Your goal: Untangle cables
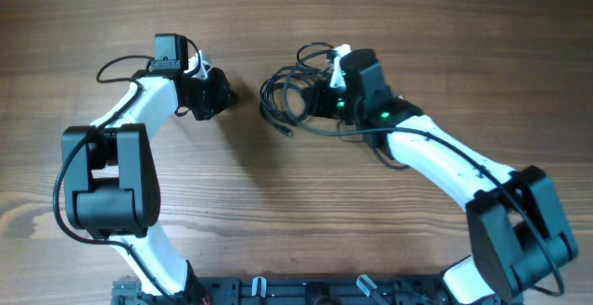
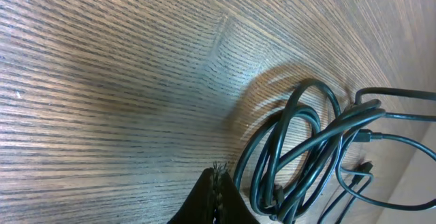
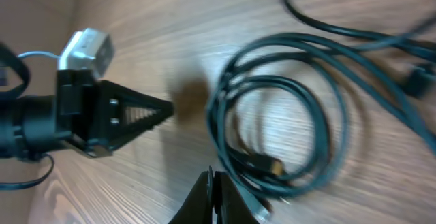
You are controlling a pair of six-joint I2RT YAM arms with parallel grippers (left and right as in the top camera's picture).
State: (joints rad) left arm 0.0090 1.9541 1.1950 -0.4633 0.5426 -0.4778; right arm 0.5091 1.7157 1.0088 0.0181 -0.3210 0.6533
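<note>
Leftward on the wooden table (image 1: pixel 278 212), the left gripper (image 1: pixel 225 96) points toward the middle with its jaws pressed together on nothing, stopping just short of the cables (image 1: pixel 283 96). Those lie as a loose black coil near the table's centre. The right gripper (image 1: pixel 320 103) sits at the coil's right edge, jaws likewise closed tight.

A light brown wood-grain tabletop (image 1: pixel 278 222) with darker streaks fills the overhead view, and soft shadows lie across it.
</note>
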